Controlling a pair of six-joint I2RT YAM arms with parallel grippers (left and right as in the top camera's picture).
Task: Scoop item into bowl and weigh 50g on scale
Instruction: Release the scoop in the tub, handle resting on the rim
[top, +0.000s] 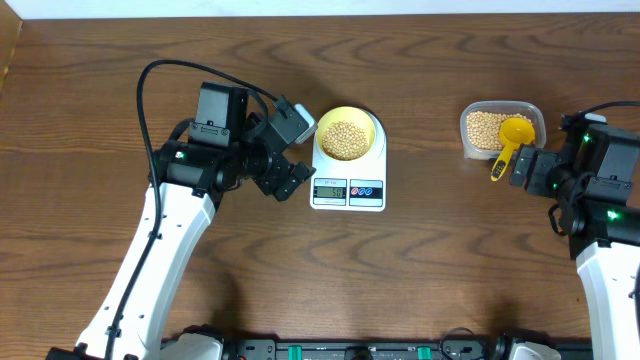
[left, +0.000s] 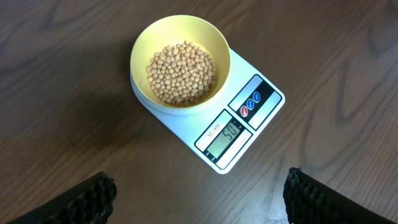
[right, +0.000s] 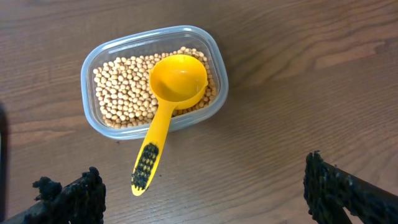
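The pale-yellow bowl (top: 347, 137) (left: 180, 59) sits on the white scale (top: 348, 190) (left: 249, 124) and holds tan beans (left: 181, 73). The scale's display (left: 225, 138) shows a reading. More beans (right: 121, 93) fill a clear tub (top: 502, 130) (right: 93, 118), with the bright yellow scoop (top: 512, 137) (right: 177, 78) resting in it, handle over the rim. My left gripper (top: 290, 150) (left: 199, 199) is open and empty, left of the scale. My right gripper (top: 527, 168) (right: 205, 193) is open and empty, just near the scoop's handle.
The brown wooden table (top: 420, 260) surrounds the scale and tub. A black cable (top: 160, 70) loops over the left arm. The table's near edge holds black mounts (top: 350, 350).
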